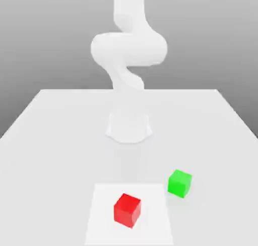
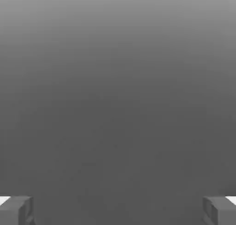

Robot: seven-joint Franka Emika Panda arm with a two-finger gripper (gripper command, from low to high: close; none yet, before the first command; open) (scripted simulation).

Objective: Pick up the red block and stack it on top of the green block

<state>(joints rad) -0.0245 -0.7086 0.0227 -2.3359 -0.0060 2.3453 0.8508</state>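
Note:
The red block [image 1: 127,210] is a small matte cube resting on a lighter square patch near the table's front edge in the exterior view. The green block [image 1: 180,183] stands on the table a little behind it, toward the exterior view's right; a gap separates the two cubes. In the hand view my gripper [image 2: 118,211] is open: its two grey fingertips [image 2: 16,210] stand far apart with nothing between them, facing a plain grey background. The white arm [image 1: 128,49] rises from its base and bends upward, well behind both blocks.
The arm's round base [image 1: 128,127] sits mid-table behind the blocks. A pale square patch [image 1: 101,225] lies under the red block. The white table [image 1: 50,139] spreads wide to both sides, its far edge behind the base.

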